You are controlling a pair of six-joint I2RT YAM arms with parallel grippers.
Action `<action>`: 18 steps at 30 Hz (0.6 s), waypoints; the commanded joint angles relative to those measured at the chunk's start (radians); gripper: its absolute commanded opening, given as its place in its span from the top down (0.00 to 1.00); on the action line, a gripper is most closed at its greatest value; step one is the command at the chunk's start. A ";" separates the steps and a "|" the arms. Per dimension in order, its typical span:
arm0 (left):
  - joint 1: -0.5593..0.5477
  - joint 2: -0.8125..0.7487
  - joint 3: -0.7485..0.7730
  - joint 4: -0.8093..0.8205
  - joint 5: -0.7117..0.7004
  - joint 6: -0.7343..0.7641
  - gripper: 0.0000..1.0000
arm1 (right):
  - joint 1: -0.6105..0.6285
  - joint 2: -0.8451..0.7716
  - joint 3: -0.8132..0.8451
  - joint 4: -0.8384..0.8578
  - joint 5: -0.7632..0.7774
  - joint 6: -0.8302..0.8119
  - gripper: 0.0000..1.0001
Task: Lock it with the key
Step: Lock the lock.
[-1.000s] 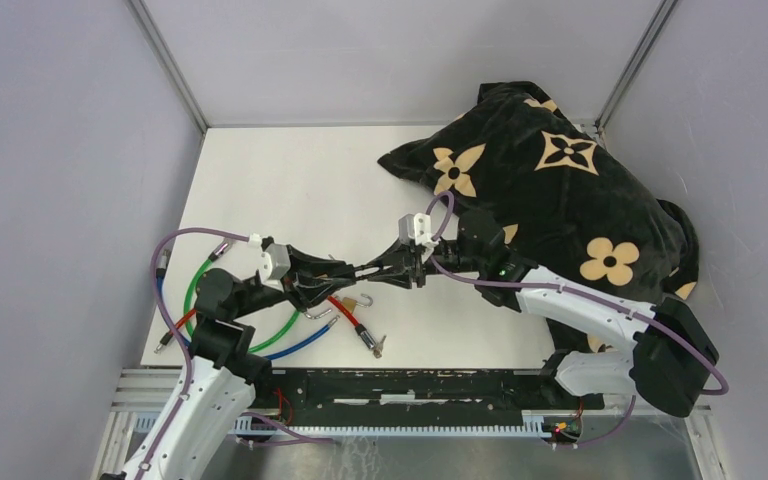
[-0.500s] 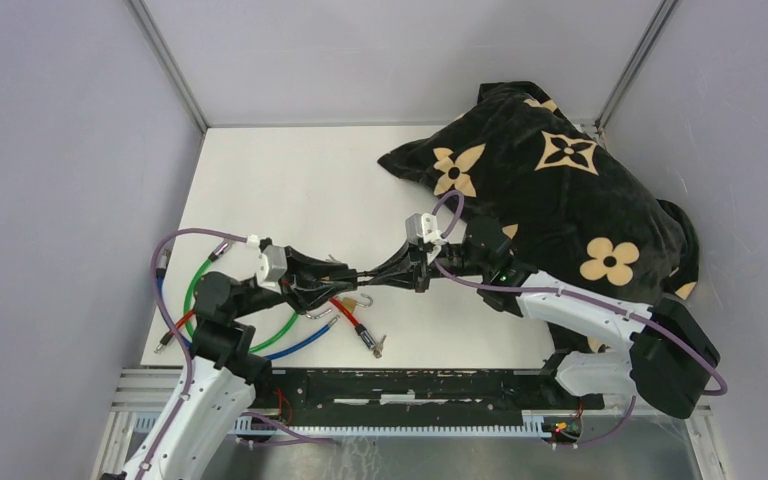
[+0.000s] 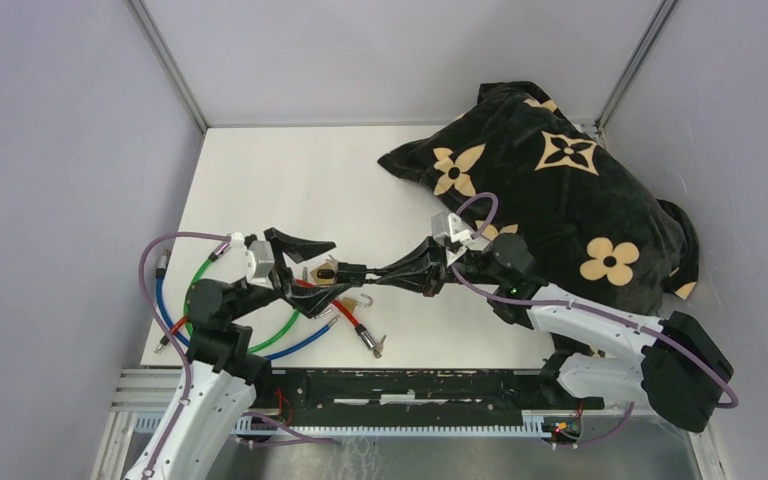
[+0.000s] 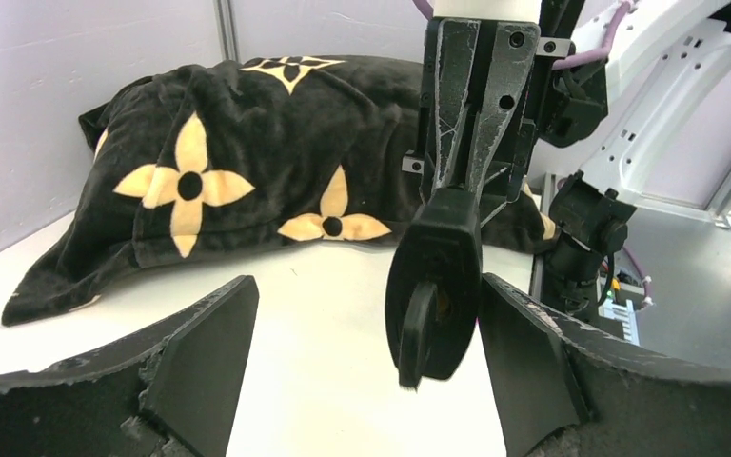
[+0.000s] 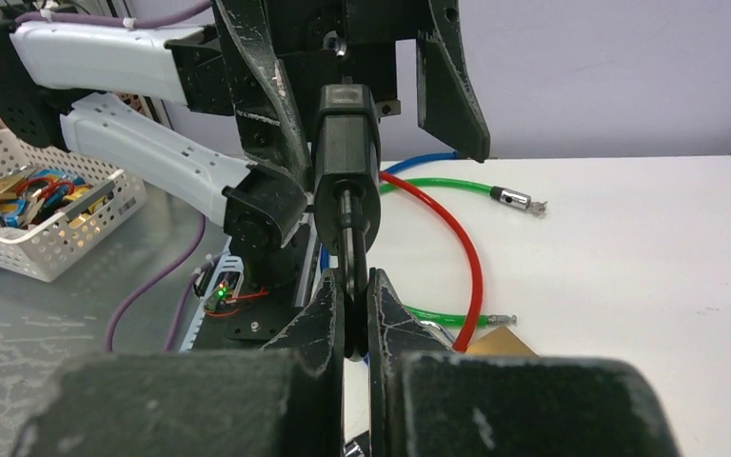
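Note:
A black lock body (image 3: 327, 270) (image 5: 345, 162) hangs in the air over the table's near left, with the key's black head (image 5: 350, 286) sticking out of it. My right gripper (image 3: 388, 275) (image 5: 352, 319) is shut on the lock's shackle. My left gripper (image 3: 312, 272) (image 4: 362, 367) stands open around the lock, one finger on each side. In the left wrist view the lock and key (image 4: 435, 295) hang close to the right-hand finger (image 4: 523, 362); I cannot tell whether they touch it.
Red (image 3: 345, 312), green (image 3: 278, 335) and blue (image 3: 300, 345) cables loop under the left arm, with a brass padlock (image 5: 503, 343) and a loose key (image 3: 375, 345) nearby. A black flowered pillow (image 3: 560, 190) fills the back right. A white basket (image 5: 48, 224) stands off the table.
My left gripper has opened and let go of the lock. My right gripper closed on the shackle and both arms have risen slightly.

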 commanded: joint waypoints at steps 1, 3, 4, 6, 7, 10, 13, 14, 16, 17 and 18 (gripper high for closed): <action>0.026 -0.035 -0.010 0.097 -0.016 -0.130 0.10 | -0.022 -0.052 -0.022 0.285 0.044 0.114 1.00; 0.030 -0.053 -0.052 0.210 0.002 -0.209 0.11 | -0.026 -0.060 -0.041 0.347 0.080 0.147 1.00; 0.030 -0.057 -0.061 0.249 -0.005 -0.232 0.12 | -0.025 -0.060 -0.052 0.383 0.105 0.164 1.00; 0.031 -0.054 -0.066 0.279 -0.037 -0.258 0.17 | -0.023 -0.055 -0.071 0.458 0.145 0.201 1.00; 0.030 -0.051 -0.066 0.295 -0.043 -0.265 0.18 | -0.019 -0.051 -0.077 0.490 0.162 0.208 1.00; 0.027 -0.031 -0.061 0.332 -0.061 -0.290 0.15 | 0.011 -0.021 -0.044 0.481 0.176 0.186 1.00; 0.017 -0.013 -0.048 0.355 -0.073 -0.297 0.13 | 0.043 0.011 -0.011 0.464 0.172 0.166 1.00; 0.012 -0.011 -0.042 0.358 -0.080 -0.302 0.13 | 0.049 0.019 -0.003 0.462 0.170 0.164 1.00; 0.004 -0.009 -0.034 0.360 -0.085 -0.306 0.14 | 0.063 0.037 0.011 0.451 0.170 0.157 1.00; 0.002 -0.009 -0.030 0.358 -0.079 -0.305 0.15 | 0.068 0.044 0.019 0.452 0.165 0.156 1.00; 0.001 -0.008 -0.027 0.359 -0.066 -0.303 0.20 | 0.074 0.053 0.025 0.451 0.166 0.157 1.00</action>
